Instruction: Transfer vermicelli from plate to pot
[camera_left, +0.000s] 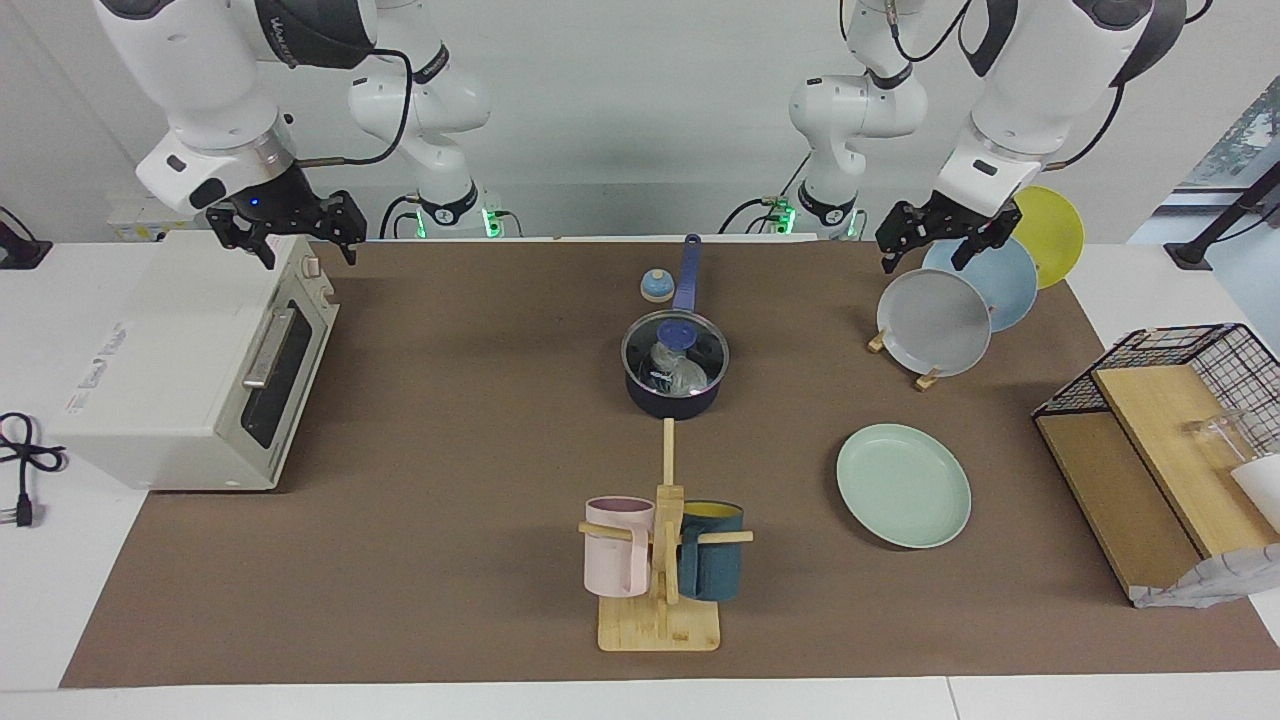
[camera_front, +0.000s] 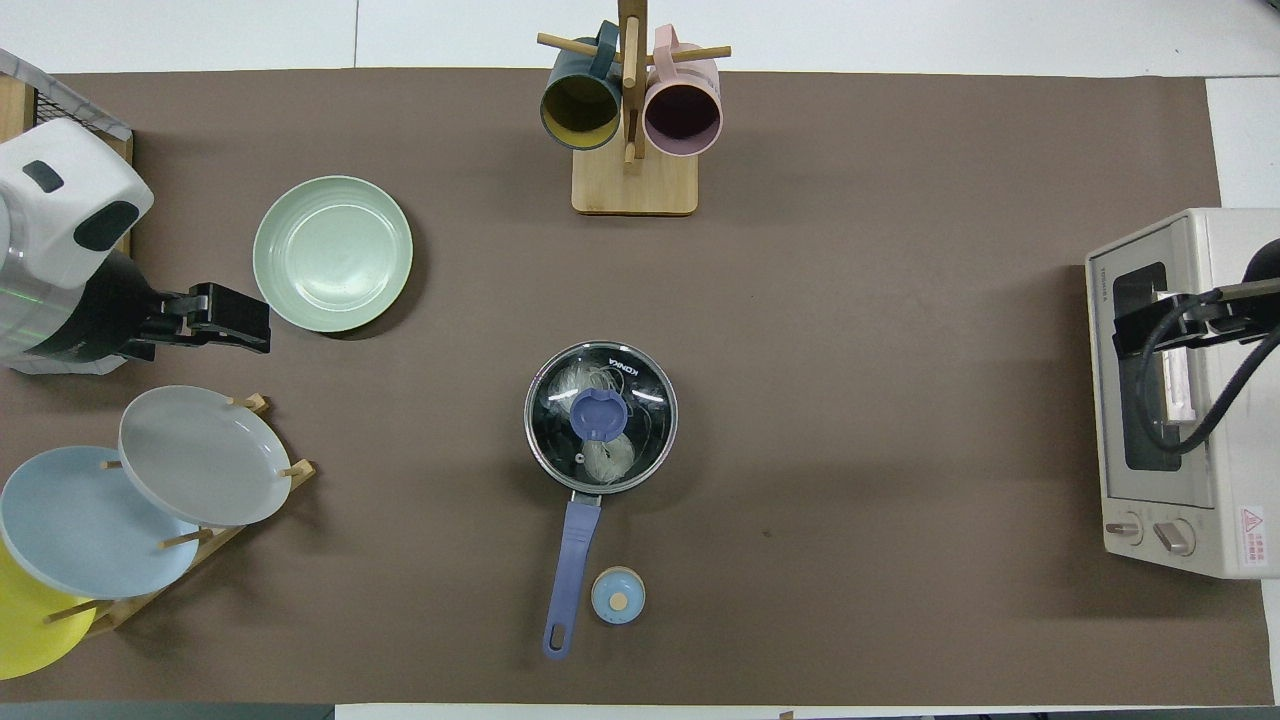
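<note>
The dark navy pot (camera_left: 672, 398) (camera_front: 600, 480) stands mid-table under a glass lid (camera_front: 640, 400), its long handle (camera_front: 570, 560) pointing toward the robots. Two whitish vermicelli (camera_front: 578, 378) nests show through the lid, inside the pot (camera_left: 684, 374). The mint-green plate (camera_left: 903, 485) (camera_front: 332, 253) lies bare, farther from the robots, toward the left arm's end. My left gripper (camera_left: 925, 256) (camera_front: 235, 320) hangs open over the plate rack. My right gripper (camera_left: 309, 257) (camera_front: 1145, 325) hangs open over the toaster oven. Neither holds anything.
A toaster oven (camera_left: 190, 360) (camera_front: 1180, 390) sits at the right arm's end. A rack holds grey (camera_left: 935, 322), light-blue and yellow plates at the left arm's end. A mug tree (camera_left: 660, 560) (camera_front: 632, 110) stands farther out. A small blue knob-like object (camera_front: 617, 595) lies beside the handle. A wire basket (camera_left: 1170, 440) sits beside the plate.
</note>
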